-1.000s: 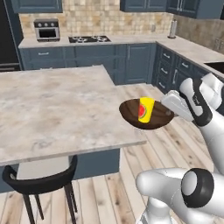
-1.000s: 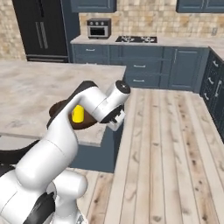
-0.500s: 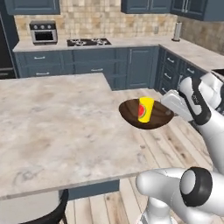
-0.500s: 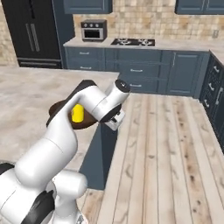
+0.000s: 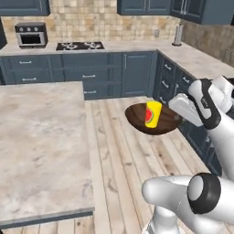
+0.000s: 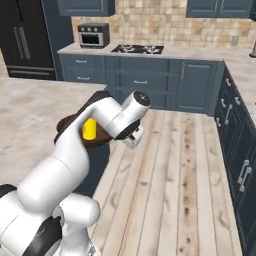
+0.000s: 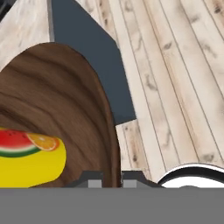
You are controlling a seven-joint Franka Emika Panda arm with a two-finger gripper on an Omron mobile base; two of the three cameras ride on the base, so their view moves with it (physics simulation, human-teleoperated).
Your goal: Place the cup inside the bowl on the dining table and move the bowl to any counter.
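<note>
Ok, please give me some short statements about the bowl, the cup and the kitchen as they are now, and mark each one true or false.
1. The small yellow cylindrical cup stands inside the wide dark brown wooden bowl. True.
2. The bowl rests on the marble-topped dining table. False: it is carried in the air above the wooden floor, beside the table.
3. The end effector is shut on the bowl's rim. True.
4. The black gas hob sits on the table. False: it is on the beige stone counter along the tiled wall.
5. The cup lies tipped over on the floor. False: it is upright in the bowl.
</note>
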